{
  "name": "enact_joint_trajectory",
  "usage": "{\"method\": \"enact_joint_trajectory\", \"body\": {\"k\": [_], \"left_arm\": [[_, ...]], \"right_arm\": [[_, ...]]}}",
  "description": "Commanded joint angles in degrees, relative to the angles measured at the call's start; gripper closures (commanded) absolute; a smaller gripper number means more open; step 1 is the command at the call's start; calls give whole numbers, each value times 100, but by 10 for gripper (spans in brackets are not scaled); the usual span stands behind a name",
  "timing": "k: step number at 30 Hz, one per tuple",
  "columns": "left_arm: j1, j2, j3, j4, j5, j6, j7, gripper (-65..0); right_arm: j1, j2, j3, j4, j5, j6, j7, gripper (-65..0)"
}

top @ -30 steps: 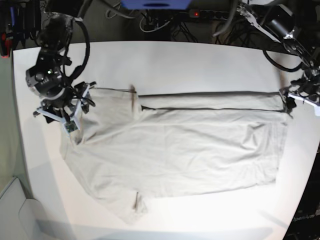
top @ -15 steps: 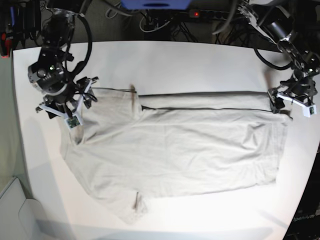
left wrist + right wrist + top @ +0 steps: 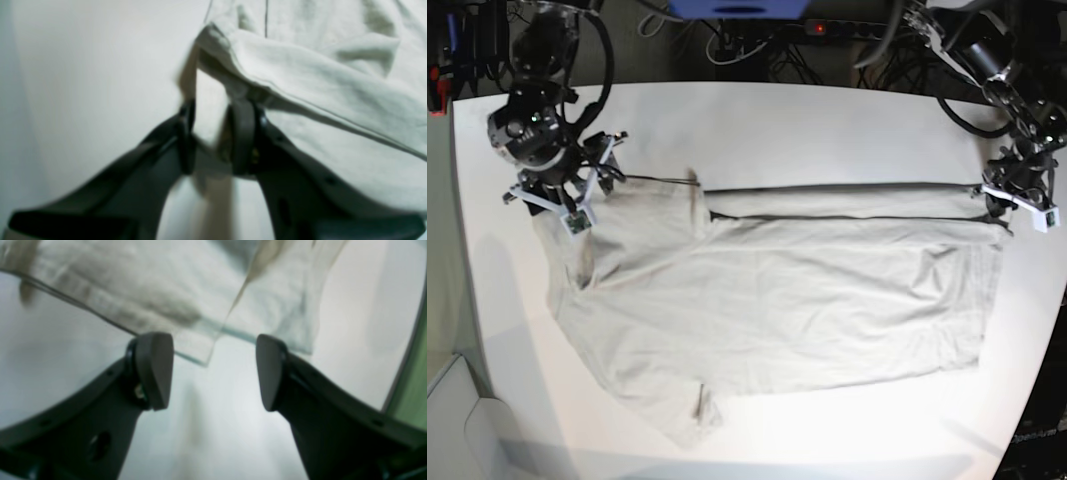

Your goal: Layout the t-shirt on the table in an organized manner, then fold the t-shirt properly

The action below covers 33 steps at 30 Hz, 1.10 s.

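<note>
T-shirt (image 3: 777, 300), soft grey-beige cotton, lies flat across the matte white table (image 3: 827, 130). At 3 o'clock the left gripper (image 3: 213, 136) narrows beside a hemmed corner, grip unclear; at 10 o'clock the right gripper (image 3: 213, 370) gapes empty over a sleeve. Risk: a missed pinch could bunch the folded strip

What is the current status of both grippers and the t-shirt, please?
Left gripper narrowed at t-shirt hem corner, grip unconfirmed. Right gripper open above sleeve edge. Shirt flat on table, far strip folded. Nothing in the way.
</note>
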Motion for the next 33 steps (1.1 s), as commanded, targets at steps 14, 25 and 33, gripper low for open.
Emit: {"method": "enact_joint_trajectory", "body": {"k": [14, 25, 33], "left_arm": [[-105, -96, 5, 87, -61, -2, -79, -2], [-105, -122, 5, 131, -61, -2, -79, -2], [-105, -131, 5, 140, -61, -2, -79, -2]], "right_arm": [[213, -18, 16, -799, 61, -69, 528, -388], [152, -9, 16, -1344, 61, -69, 906, -365], [169, -9, -19, -1344, 61, -69, 914, 0]]}}
